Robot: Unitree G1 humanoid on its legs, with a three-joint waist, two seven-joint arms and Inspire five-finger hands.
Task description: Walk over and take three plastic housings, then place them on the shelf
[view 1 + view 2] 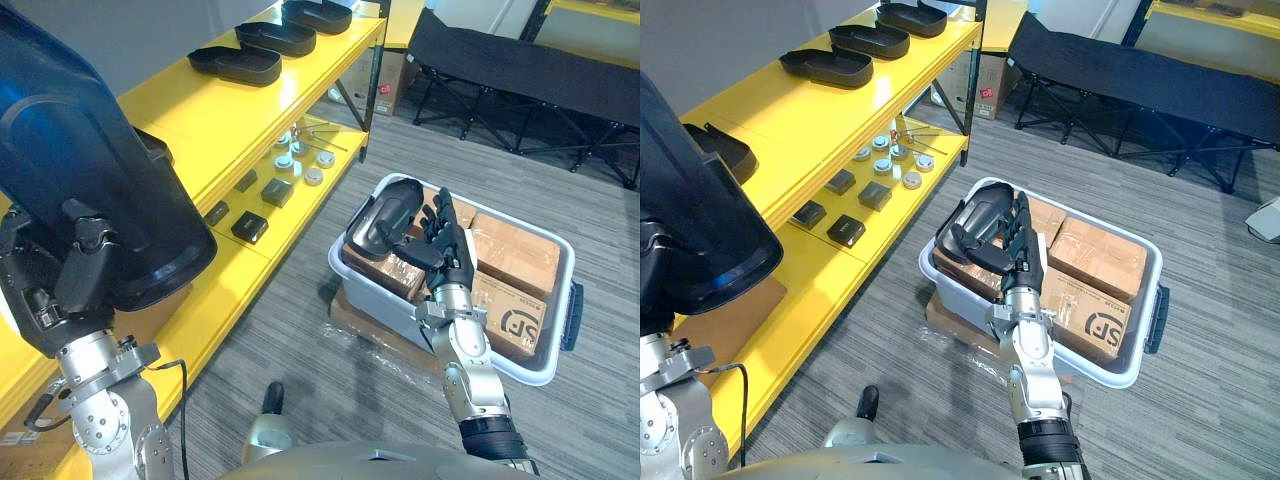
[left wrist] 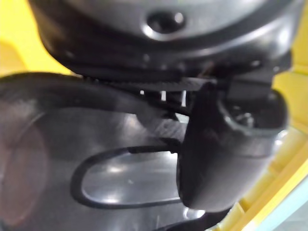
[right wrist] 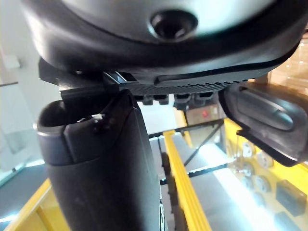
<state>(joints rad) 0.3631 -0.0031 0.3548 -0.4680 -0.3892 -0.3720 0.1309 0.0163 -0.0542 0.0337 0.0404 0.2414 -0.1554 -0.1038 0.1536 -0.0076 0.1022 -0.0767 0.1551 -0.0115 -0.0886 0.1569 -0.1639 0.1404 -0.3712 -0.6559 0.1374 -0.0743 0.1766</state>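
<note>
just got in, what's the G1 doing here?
Its left hand grips a black plastic housing raised beside the yellow shelf. Its right hand is open beside a second housing atop the cardboard boxes in the grey bin. More housings lie on the shelf's top.

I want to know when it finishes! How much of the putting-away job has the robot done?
Done: four black housings lie on top of the yellow shelf. In hand: the left hand grips a raised housing, and the right hand is open beside a second housing in the grey bin of cardboard boxes. Left: setting both on the shelf; whether more must follow, I cannot tell.
</note>
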